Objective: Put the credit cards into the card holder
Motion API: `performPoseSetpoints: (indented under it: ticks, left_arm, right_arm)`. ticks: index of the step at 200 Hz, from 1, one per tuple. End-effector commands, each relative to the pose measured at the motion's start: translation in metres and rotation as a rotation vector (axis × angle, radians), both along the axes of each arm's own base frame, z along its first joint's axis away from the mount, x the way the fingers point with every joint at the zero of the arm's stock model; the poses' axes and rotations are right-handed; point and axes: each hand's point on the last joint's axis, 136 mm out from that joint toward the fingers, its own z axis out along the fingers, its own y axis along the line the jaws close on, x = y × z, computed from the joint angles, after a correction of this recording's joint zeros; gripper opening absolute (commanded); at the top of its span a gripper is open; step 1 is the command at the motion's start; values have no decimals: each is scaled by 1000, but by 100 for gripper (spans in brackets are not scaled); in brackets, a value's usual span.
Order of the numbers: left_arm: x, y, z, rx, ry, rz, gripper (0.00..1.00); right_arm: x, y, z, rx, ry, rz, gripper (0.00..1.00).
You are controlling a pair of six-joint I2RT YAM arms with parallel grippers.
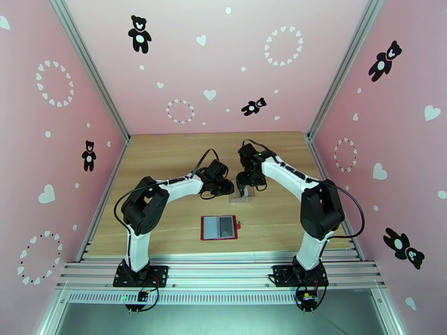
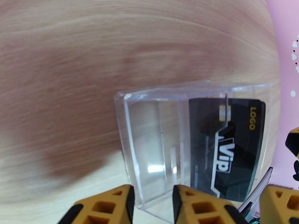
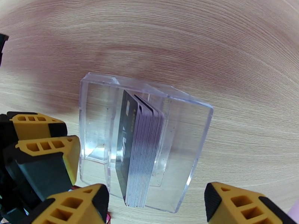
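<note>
Several credit cards (image 3: 140,154) stand on edge as a stack inside a clear plastic tray (image 3: 93,109). The front one is black with a VIP print (image 2: 224,146). My right gripper (image 3: 157,211) is open, its fingers straddling the tray and the stack without touching the cards. My left gripper (image 2: 151,210) is narrowly closed with the near corner wall of the tray (image 2: 127,120) between its fingers. The card holder (image 1: 219,228) lies open on the table in front of the tray, grey sleeves up, red tab to the right, with both grippers (image 1: 226,189) (image 1: 245,188) behind it.
The tray (image 1: 241,196) sits mid-table on the wooden top (image 1: 167,157). Pink walls enclose the table on three sides. Both arms reach inward, their wrists close together over the tray. A metal rail (image 1: 223,269) runs along the near edge.
</note>
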Motion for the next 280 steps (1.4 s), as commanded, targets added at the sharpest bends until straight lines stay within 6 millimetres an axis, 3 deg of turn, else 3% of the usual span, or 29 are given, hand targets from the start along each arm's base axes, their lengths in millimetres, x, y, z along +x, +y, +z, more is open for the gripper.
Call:
performPoseSetpoints:
  ticks: [1, 102, 172, 196, 280]
  left_arm:
    - [0, -3, -6, -3, 20, -19, 33]
    - [2, -13, 14, -74, -4, -36, 34]
    - [3, -12, 5, -58, 7, -33, 34]
    - [1, -10, -7, -34, 32, -27, 33]
    - [-2, 0, -22, 16, 54, -13, 32]
  right_arm:
    - [1, -2, -4, -29, 20, 8, 74]
    - [4, -6, -15, -73, 37, 9, 75]
    - [6, -7, -23, -88, 50, 2, 75]
    - [7, -9, -26, -100, 55, -2, 75]
    - [9, -30, -14, -149, 22, -53, 69]
